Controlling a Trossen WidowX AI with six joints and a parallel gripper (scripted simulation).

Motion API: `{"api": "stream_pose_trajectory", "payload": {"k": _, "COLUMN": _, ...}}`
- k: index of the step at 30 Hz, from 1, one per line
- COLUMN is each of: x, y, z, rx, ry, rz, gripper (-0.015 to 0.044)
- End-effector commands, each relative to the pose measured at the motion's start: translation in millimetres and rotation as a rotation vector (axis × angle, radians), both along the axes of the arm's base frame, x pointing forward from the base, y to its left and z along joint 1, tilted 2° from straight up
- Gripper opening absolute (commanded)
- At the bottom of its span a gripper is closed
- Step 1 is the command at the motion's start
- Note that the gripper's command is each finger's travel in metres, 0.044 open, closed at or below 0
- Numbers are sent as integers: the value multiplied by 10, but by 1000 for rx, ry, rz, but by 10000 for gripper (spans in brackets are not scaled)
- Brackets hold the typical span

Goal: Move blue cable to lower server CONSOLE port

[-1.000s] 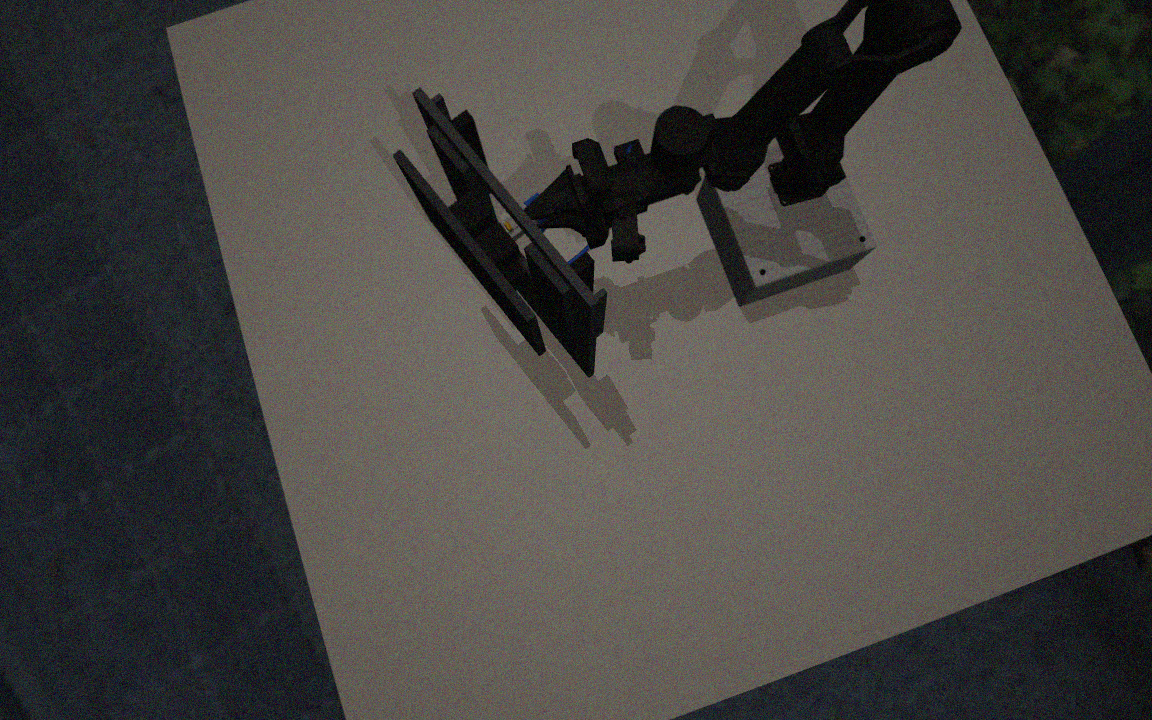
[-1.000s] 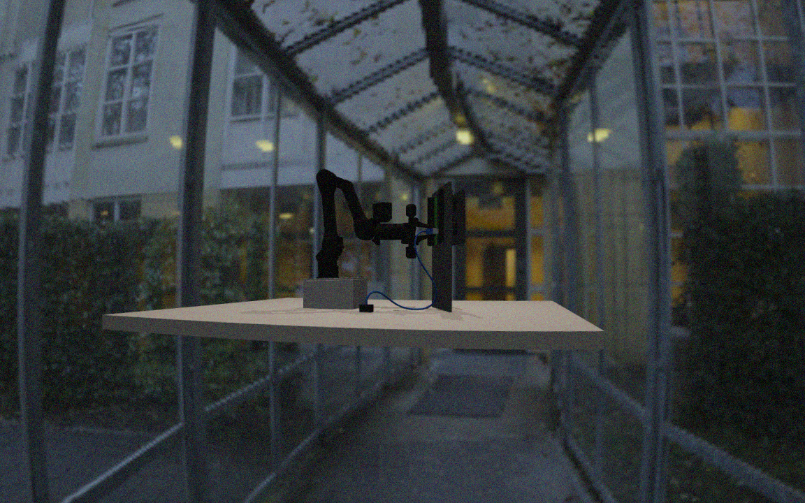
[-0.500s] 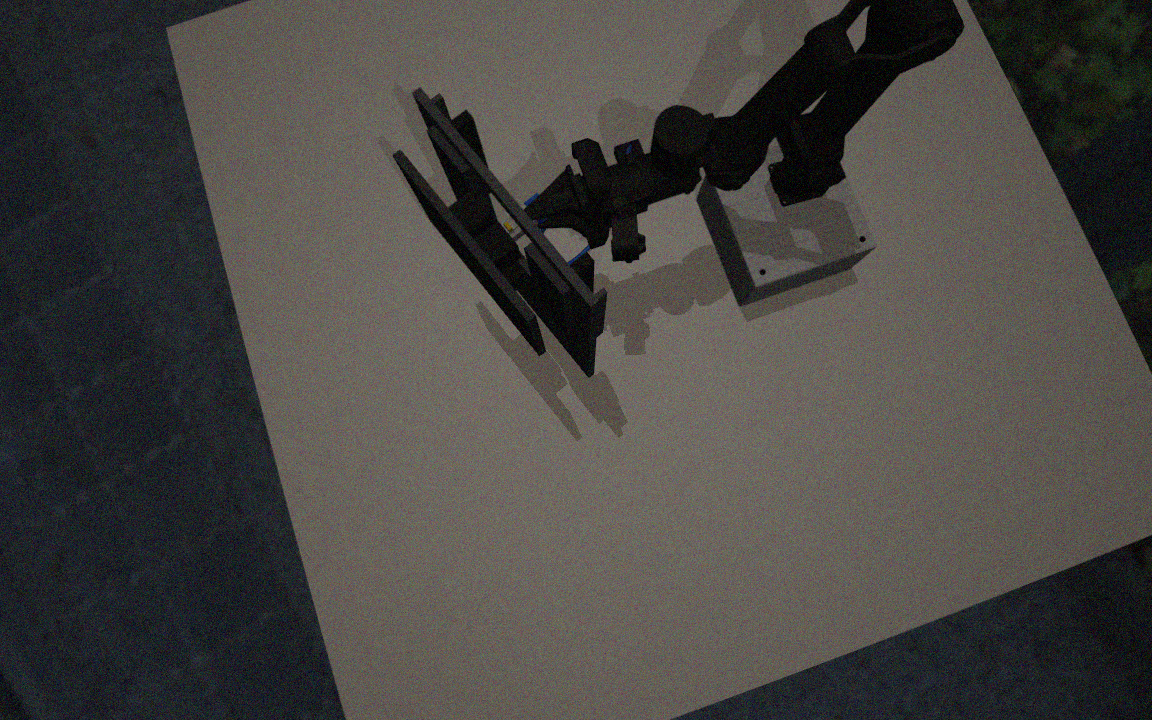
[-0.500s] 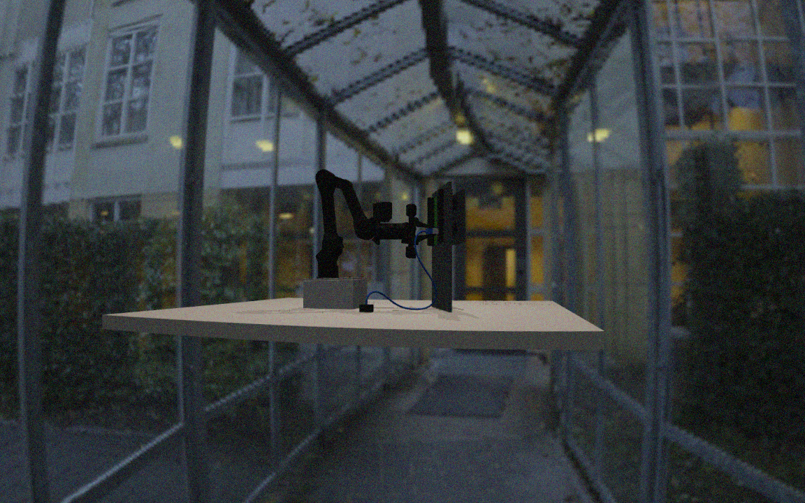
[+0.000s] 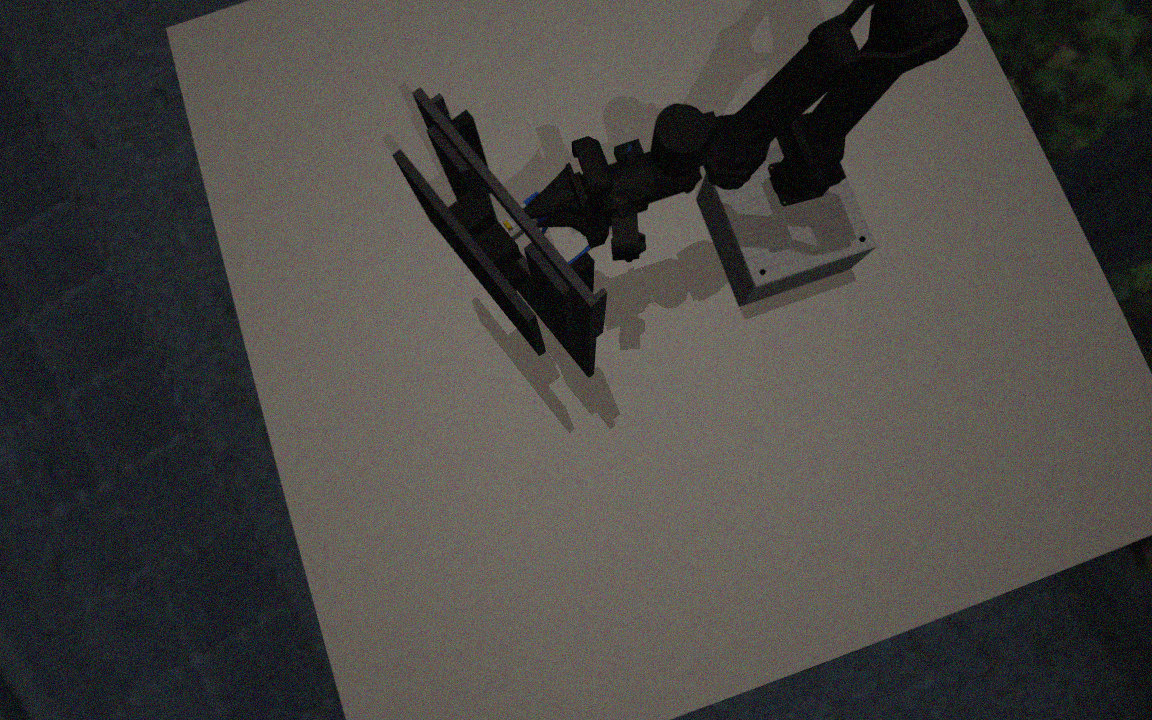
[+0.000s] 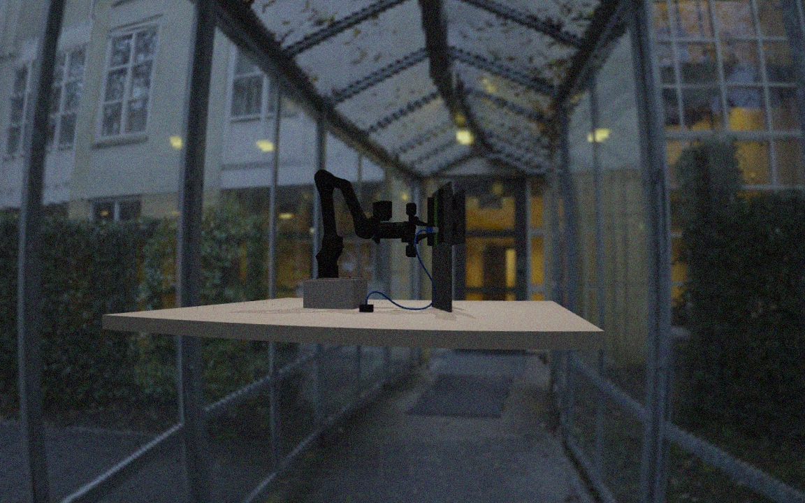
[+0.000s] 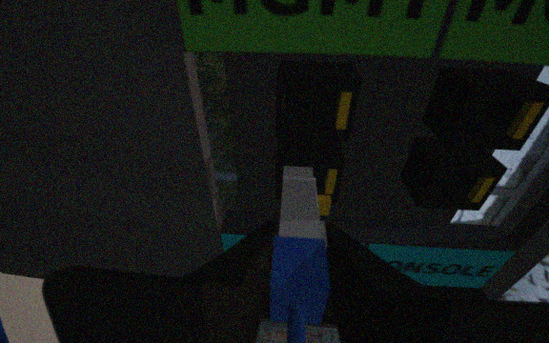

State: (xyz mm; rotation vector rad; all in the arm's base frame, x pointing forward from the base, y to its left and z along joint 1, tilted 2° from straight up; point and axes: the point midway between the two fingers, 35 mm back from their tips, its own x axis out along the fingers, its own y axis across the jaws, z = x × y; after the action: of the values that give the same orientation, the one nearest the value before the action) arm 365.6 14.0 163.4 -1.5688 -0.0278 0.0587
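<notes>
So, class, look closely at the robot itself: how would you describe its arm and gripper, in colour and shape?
The arm is black all over, with chunky rounded joints between straight links. The gripper is black too, with two fingers that narrow toward their tips. No markings can be made out in this dim light.

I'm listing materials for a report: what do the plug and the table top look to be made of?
The plug: probably hard plastic, its front pale and matt with crisp moulded steps. The table top: perhaps painted board, matt beige, with square edges and no visible grain.
</notes>
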Motion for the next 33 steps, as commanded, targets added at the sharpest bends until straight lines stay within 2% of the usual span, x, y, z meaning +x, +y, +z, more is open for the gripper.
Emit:
{"api": "stream_pose_trajectory", "payload": {"k": 1, "x": -1, "y": -3, "z": 49, "rx": 2, "ry": -15, "rz": -2, "gripper": 0}}
{"api": "stream_pose_trajectory", "payload": {"k": 33, "x": -2, "y": -5, "z": -8, "rx": 2, "ry": -16, "rz": -2, "gripper": 0}}
